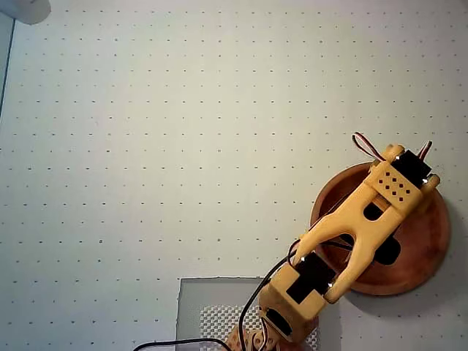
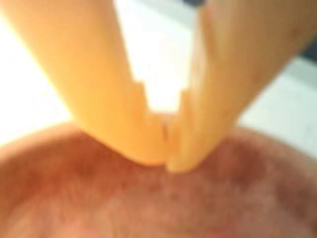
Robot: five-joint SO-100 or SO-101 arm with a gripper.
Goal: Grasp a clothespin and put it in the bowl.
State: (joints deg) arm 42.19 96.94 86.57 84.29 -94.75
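Note:
The reddish-brown wooden bowl [image 1: 433, 252] sits at the right of the overhead view. My yellow arm [image 1: 351, 227] reaches over it and hides much of its inside. In the blurred wrist view, my gripper [image 2: 166, 158] hangs just above the bowl's floor [image 2: 148, 208], its two fingers closed together at the tips. Nothing sits pinched between the fingers. No clothespin shows on the table or in the visible part of the bowl.
A white dotted mat [image 1: 183, 131] covers the table. A grey patterned square [image 1: 212, 307] lies by the arm's base at the bottom edge. A pale object [image 1: 25, 9] sits at the top left corner.

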